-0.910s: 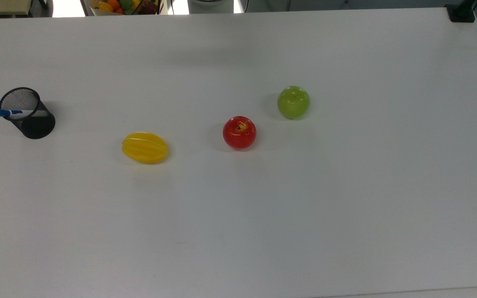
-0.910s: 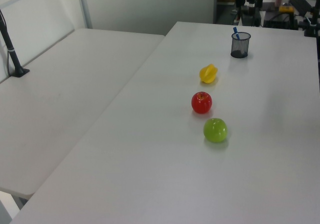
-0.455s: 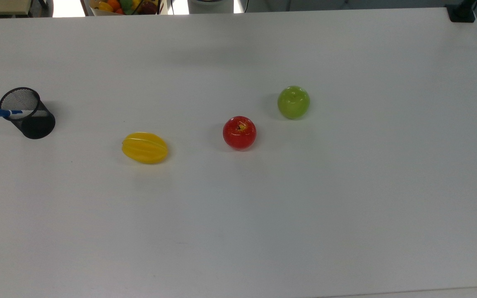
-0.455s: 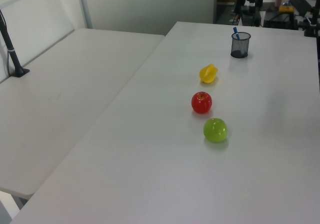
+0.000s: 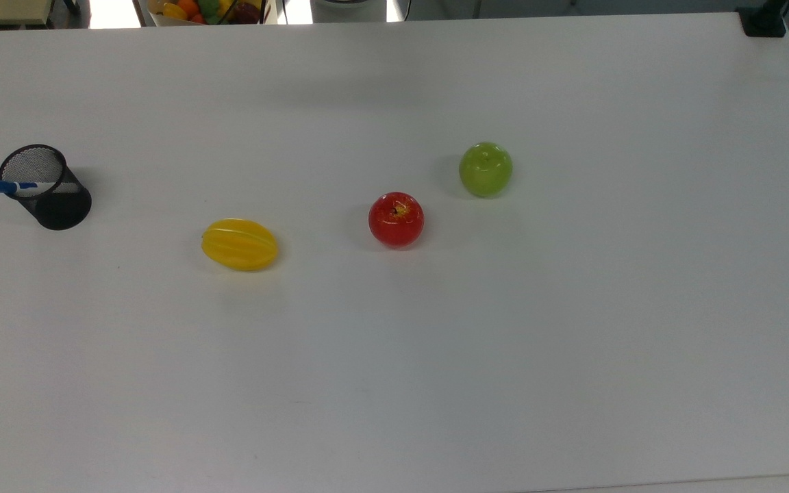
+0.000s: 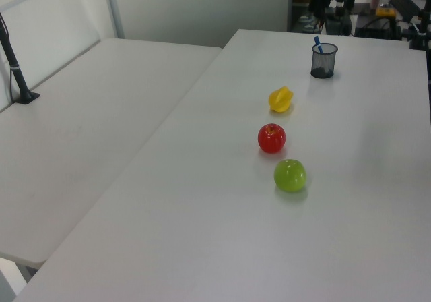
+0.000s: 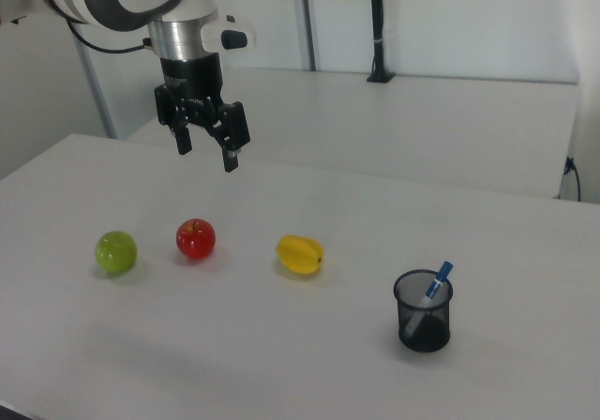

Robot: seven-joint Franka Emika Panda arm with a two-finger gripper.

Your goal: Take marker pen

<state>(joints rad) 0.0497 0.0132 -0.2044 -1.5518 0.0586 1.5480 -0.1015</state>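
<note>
Marker pen (image 7: 435, 280) leans in the mesh cup (image 7: 423, 311) at the right view's right; end effector (image 7: 206, 145), spread wide and empty, hangs well apart. Likely fault: tipping the light cup.

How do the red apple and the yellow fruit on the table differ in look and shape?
The red apple is round and smooth-skinned; the yellow fruit is elongated with lengthwise ridges. The apple shows a stem dimple with a yellowish patch on top; the yellow fruit is one colour throughout. Both rest directly on the white table, apart from each other.
</note>
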